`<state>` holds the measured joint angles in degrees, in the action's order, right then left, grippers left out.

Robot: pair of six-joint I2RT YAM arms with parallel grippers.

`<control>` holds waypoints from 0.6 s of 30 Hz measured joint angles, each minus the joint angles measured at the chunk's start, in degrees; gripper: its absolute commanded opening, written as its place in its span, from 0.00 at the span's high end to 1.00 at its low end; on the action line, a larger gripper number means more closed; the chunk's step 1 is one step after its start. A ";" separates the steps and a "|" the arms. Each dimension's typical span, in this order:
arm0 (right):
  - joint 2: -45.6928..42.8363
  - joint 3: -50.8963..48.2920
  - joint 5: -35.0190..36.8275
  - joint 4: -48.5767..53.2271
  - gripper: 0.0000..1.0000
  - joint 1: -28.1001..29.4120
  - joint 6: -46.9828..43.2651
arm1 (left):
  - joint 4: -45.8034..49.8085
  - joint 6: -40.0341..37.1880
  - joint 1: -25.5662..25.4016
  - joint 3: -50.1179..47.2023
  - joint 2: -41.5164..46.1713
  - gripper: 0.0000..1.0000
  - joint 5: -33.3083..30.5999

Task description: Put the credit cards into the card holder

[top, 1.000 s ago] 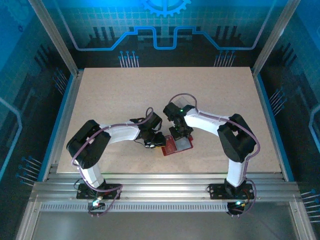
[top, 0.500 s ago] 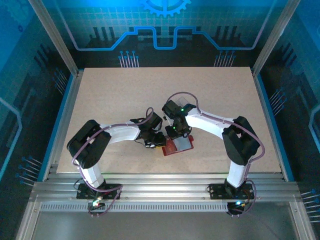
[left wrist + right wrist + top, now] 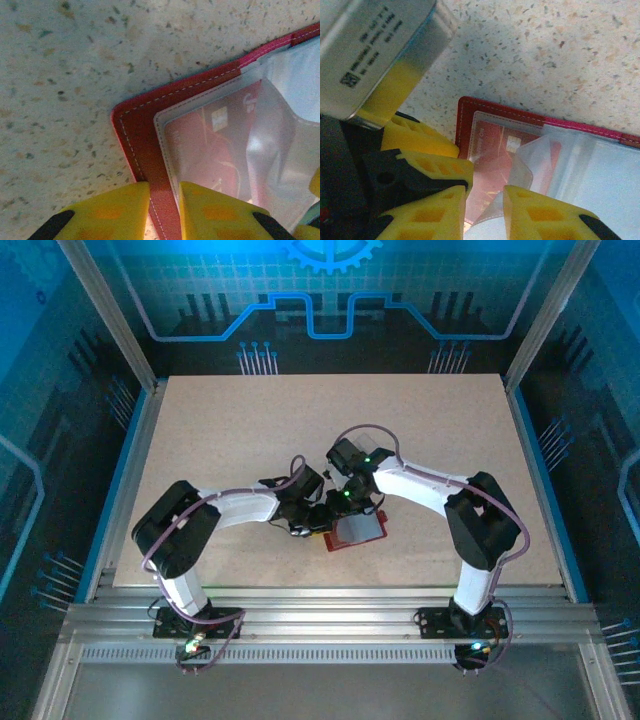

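Note:
The red card holder (image 3: 362, 532) lies open on the table near its front edge. In the left wrist view its stitched red border (image 3: 140, 135) runs between the yellow fingers of my left gripper (image 3: 164, 212), which is part open. A reddish credit card (image 3: 502, 150) with a pale chip sits inside a clear pocket, also visible in the left wrist view as the card (image 3: 210, 142). My right gripper (image 3: 485, 212) hovers over that pocket with its jaws apart and holds nothing. From above, the left gripper (image 3: 318, 525) and right gripper (image 3: 345, 512) stand close together at the holder's left edge.
The speckled beige table (image 3: 250, 430) stretches behind and to both sides. In the right wrist view the left arm's grey housing (image 3: 375, 50) and yellow fingers (image 3: 420, 140) crowd the holder's left edge. Loose clear pocket flaps (image 3: 600, 170) stand up to the right.
My right gripper's jaws have parted from shut and it has shifted slightly left over the holder. The left gripper has stayed in place, part open.

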<state>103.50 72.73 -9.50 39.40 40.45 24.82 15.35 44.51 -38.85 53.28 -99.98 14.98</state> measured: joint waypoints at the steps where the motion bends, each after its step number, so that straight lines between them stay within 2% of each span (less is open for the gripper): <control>1: 0.00 -0.02 -0.33 -0.15 0.67 0.00 0.24 | 0.28 0.00 0.00 -0.17 0.35 0.73 -0.28; 18: 0.94 0.13 -8.39 -4.79 0.54 0.07 3.37 | 4.61 0.50 1.14 -6.34 11.28 0.68 -2.73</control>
<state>104.44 72.86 -17.89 34.61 40.51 28.18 19.97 45.01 -37.71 46.94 -88.71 12.25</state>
